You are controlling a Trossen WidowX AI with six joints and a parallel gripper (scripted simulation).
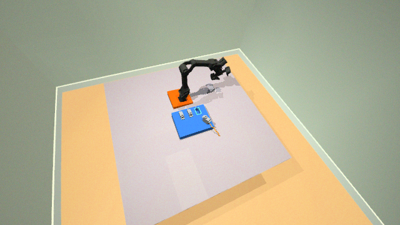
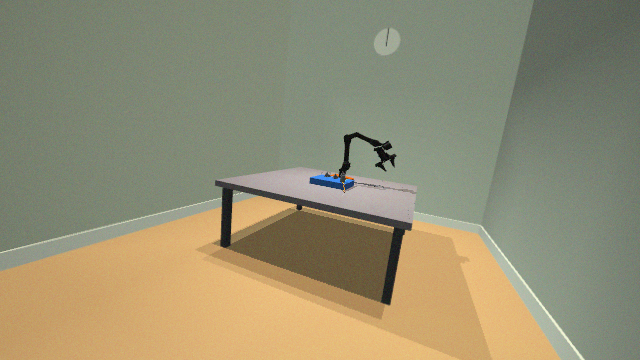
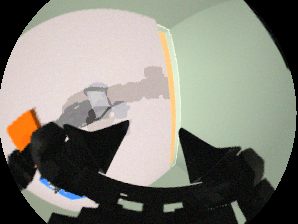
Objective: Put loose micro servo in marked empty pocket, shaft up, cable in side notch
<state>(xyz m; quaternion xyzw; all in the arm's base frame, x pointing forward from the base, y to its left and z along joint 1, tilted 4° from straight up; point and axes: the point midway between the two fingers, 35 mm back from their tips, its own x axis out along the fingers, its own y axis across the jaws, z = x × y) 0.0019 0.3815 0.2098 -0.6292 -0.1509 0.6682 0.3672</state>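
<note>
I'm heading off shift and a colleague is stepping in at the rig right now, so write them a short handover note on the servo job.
Gripper: open, nothing between its fingers, raised well away from the blue deck.
Loose servo: on the deck near its edge, outside the pocket, orange cable trailing over that edge.
Marked pocket: empty, beside two seated servos.
Done: no placing step.
Left: grasp servo, seat it shaft up with ears flat, cable in notch, release, move clear.

Matt, smooth, plastic-looking on the blue deck. Matt, faintly grainy on the tabletop. Dull black on the arm.
</note>
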